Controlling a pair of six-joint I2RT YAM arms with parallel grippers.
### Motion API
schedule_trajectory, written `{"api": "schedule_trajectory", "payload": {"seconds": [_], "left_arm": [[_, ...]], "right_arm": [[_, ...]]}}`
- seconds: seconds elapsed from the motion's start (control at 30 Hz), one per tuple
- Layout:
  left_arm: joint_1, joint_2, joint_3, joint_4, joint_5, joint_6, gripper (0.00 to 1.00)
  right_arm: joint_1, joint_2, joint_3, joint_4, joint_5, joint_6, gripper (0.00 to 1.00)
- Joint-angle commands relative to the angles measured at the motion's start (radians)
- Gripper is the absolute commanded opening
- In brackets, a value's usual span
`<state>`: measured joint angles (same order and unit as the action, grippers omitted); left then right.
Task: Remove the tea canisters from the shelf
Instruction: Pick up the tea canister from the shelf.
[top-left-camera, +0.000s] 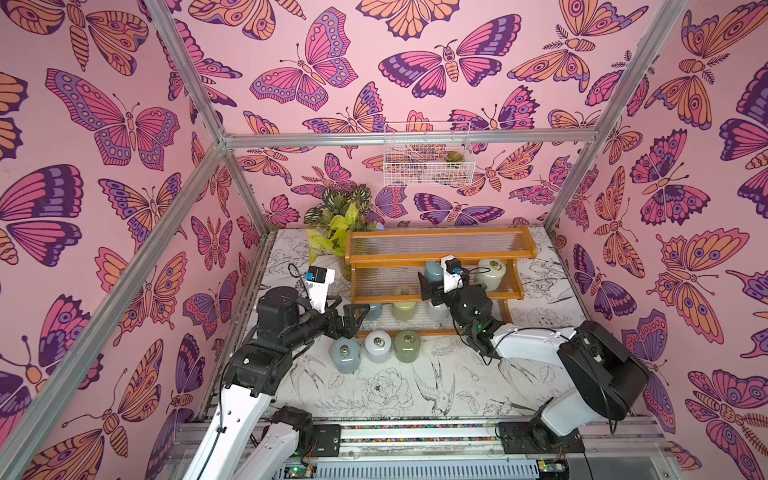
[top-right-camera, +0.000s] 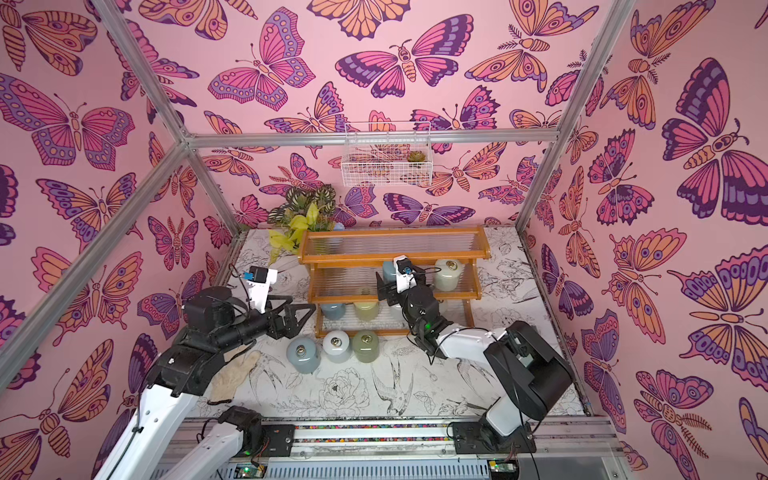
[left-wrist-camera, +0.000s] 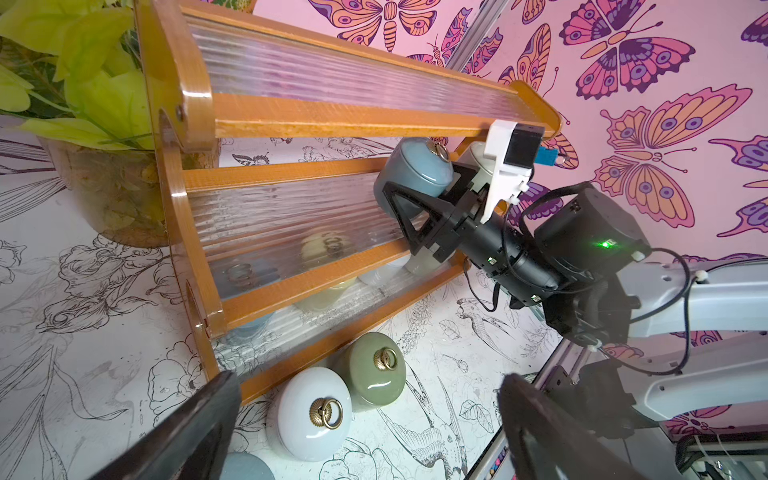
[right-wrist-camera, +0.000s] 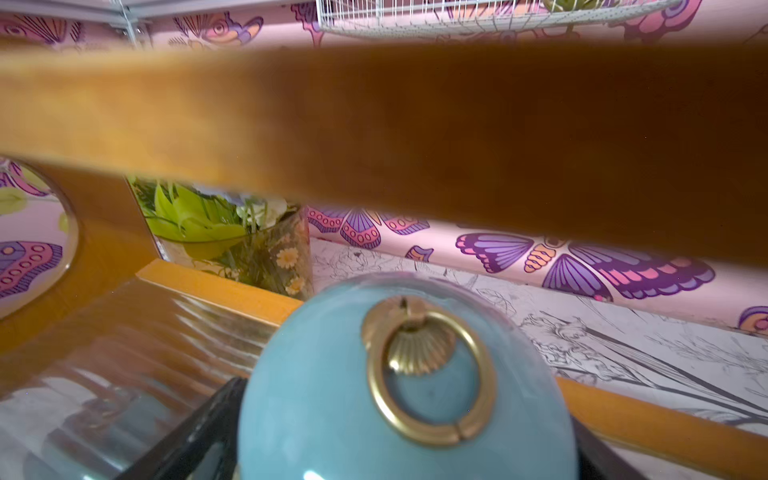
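The right claw (left-wrist-camera: 419, 187) reaches into the middle tier of the three-tier orange-brown wooden shelf (top-left-camera: 415, 258) with clear ribbed panels. Its jaws are spread wide on either side of a glossy pale blue tea canister (right-wrist-camera: 407, 395) with a gold lid ring, which stands there. The left claw (top-left-camera: 354, 316) hangs wide open and empty before the shelf's bottom tier. Just in front of the shelf, a second blue canister (top-left-camera: 345, 353), a white canister (top-left-camera: 378, 345) and a sage green canister (top-left-camera: 407, 345) stand in a row on the bird-printed counter (top-left-camera: 415, 390).
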<state>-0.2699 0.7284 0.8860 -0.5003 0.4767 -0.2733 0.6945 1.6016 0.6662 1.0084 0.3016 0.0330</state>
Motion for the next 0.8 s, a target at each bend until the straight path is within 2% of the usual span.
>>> {"api": "schedule_trajectory", "payload": {"seconds": [0.0,0.13,0.3,0.6,0.77], "left_arm": [[-0.004,-0.002,0.008,0.016,0.025,0.019,1.00],[-0.003,0.002,0.011,0.014,0.028,0.025,1.00],[-0.003,0.002,0.013,0.013,0.026,0.033,1.00],[-0.004,0.003,0.001,0.011,0.025,0.041,1.00],[-0.003,-0.005,-0.004,0.011,0.011,0.041,1.00]], "right_arm": [[-0.012,0.045,0.027,0.039,0.019,0.008,0.99],[-0.012,0.073,0.032,0.064,0.043,0.010,1.00],[-0.012,0.083,0.031,0.078,0.046,0.011,0.90],[-0.011,0.064,0.028,0.079,0.018,-0.008,0.66],[-0.012,0.005,0.032,0.046,-0.053,-0.019,0.65]]}}
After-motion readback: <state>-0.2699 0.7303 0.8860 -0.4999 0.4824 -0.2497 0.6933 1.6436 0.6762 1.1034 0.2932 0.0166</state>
